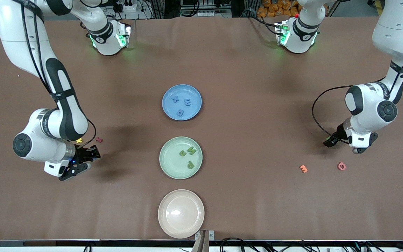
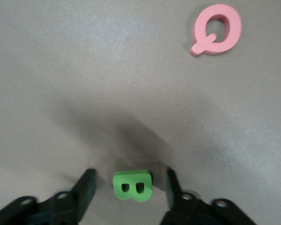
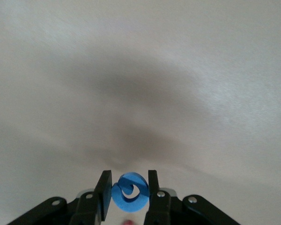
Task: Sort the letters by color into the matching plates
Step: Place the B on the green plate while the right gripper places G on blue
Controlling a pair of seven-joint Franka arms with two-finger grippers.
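Right end effector point(image 3: 129, 193): clenched on a blue letter point(image 3: 130, 191), pads pressing its two edges. It sits low over the desk point(image 1: 257, 217) at the right arm's end, with a yellow letter point(image 1: 79, 140) and a dark red letter point(image 1: 99, 139) lying near it.

Left end effector point(image 2: 130, 188): fingers point(image 2: 85, 186) part open, straddling a green letter B point(image 2: 132, 185) that lies flat on the desk; a gap shows on each side, so I read no grip yet. A pink letter point(image 2: 217, 29) lies well apart from it in the left wrist view. From the front camera, an orange letter point(image 1: 303, 168) lies beside the pink one at the left arm's end.

Plates down the middle: blue plate point(image 1: 168, 112) holds three blue letters; green plate point(image 1: 168, 168), nearer the front camera, holds three green ones; cream plate point(image 1: 173, 227), nearest, holds nothing.

Step in hand, by my judgement: both arms at pickup, each on the last letter of its color. Next, the right one needs a lift and a carry to over the blue plate, then release. The left one needs its fingers brought in square on the B before lifting toward the green plate. The foam is thin, so a shallow pinch could slip.
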